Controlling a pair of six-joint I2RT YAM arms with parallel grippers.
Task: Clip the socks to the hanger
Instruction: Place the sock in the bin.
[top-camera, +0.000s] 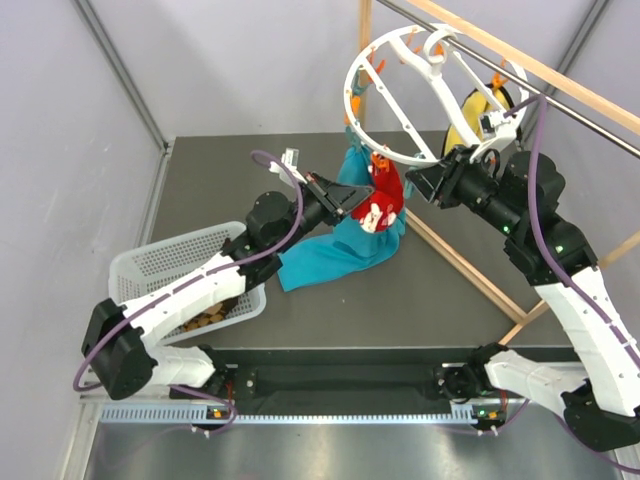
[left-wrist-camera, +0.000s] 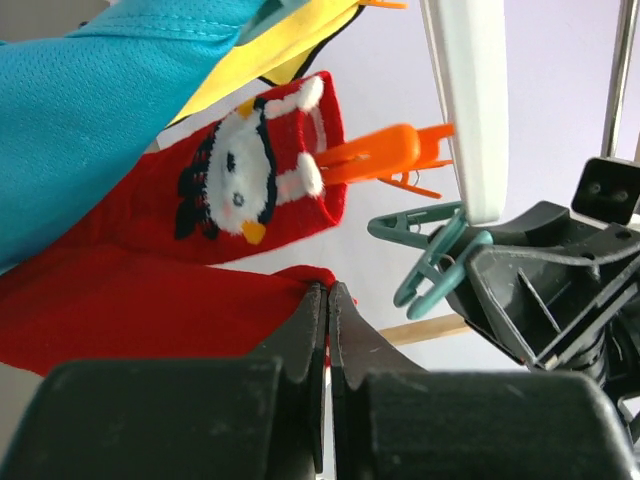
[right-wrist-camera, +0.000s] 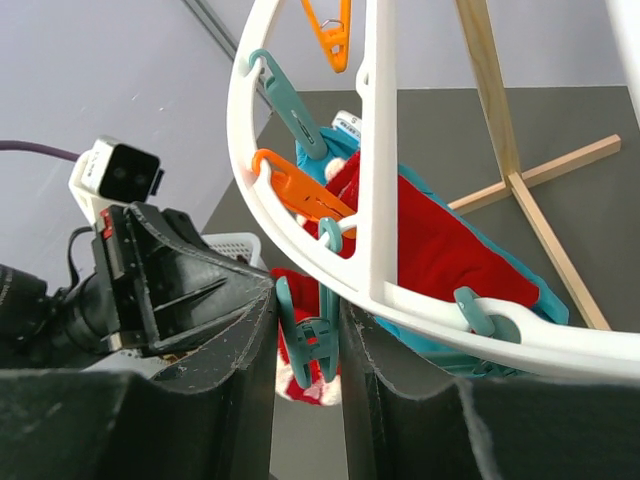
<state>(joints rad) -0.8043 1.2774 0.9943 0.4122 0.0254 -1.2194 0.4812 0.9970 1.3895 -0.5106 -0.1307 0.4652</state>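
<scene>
The white ring hanger (top-camera: 400, 95) hangs from the rail at the back. A red sock with a penguin face (left-wrist-camera: 250, 170) hangs from an orange clip (left-wrist-camera: 380, 155) on its rim. My left gripper (top-camera: 345, 197) is shut on the edge of a second red sock (left-wrist-camera: 150, 310) and holds it up just below that clip, its tips (left-wrist-camera: 328, 290) pressed together. My right gripper (right-wrist-camera: 308, 300) has its fingers closed on the handles of a teal clip (right-wrist-camera: 320, 335) under the hanger rim (right-wrist-camera: 560, 345). This clip also shows in the left wrist view (left-wrist-camera: 430, 265), close to the held sock.
A long teal cloth (top-camera: 330, 255) hangs from the hanger down to the table. A yellow cloth (top-camera: 470, 110) hangs behind the ring. A white mesh basket (top-camera: 165, 265) holding some brown things stands at the left. The wooden rail (top-camera: 560, 75) and its base bars (top-camera: 470, 265) are at the right.
</scene>
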